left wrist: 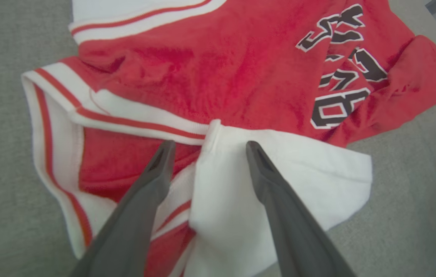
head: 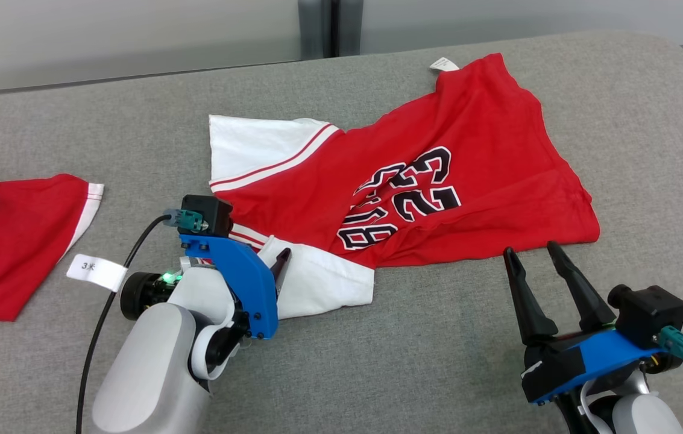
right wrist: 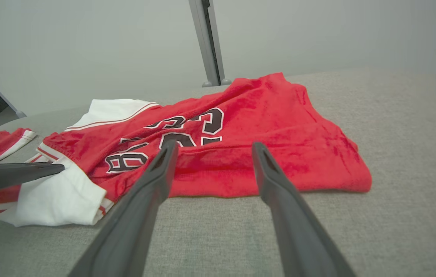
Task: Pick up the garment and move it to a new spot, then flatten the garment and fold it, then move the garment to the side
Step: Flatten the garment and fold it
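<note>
A: Looking at the red jersey [head: 450, 163], where does it lie?
B: Spread in the middle of the grey table [head: 618, 120], with its hem toward the right edge.
A: And the grippers?
B: The left gripper [left wrist: 207, 148] stands wide open over the white sleeve [left wrist: 298, 173] and holds nothing. The right gripper [head: 531, 248] is wide open too, empty, just beside the near red edge.

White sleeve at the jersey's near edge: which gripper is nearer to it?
Left. The left gripper is over the white sleeve, jaws open astride its seam. The right gripper is off to the side, above the grey surface beside the jersey's red hem.
</note>
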### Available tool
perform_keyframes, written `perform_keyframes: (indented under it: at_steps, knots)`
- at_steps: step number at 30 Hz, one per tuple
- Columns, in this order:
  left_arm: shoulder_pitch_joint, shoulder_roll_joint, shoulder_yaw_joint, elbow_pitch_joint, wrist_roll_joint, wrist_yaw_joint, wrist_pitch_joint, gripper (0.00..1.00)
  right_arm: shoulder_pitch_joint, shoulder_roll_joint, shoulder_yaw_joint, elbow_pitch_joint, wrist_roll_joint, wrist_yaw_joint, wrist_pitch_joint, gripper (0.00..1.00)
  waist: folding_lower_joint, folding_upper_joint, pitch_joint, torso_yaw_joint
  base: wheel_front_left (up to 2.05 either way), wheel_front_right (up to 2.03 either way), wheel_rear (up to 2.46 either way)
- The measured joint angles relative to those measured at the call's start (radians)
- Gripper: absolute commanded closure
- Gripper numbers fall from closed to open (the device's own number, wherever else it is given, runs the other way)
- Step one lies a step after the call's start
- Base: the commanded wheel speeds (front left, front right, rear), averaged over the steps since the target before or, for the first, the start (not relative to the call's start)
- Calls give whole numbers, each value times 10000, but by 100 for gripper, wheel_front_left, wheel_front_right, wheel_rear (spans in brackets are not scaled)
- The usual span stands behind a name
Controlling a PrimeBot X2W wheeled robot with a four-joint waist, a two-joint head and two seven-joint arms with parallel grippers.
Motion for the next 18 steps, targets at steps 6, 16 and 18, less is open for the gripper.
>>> perform_keyframes:
  at_steps: [6,16,18]
  knots:
    - [-11,144,58,-186,-134,86,337,0,-154,2,136,215,96,0,-82,0,0,0,86,-159,0,0,0]
    - [-11,253,29,-282,-355,79,696,100,-178,2,180,347,203,0,-169,0,0,0,53,-317,0,0,0]
    - [-3,263,-17,-391,-424,-10,518,100,-178,2,159,345,211,0,-171,0,0,0,39,-304,0,0,0]
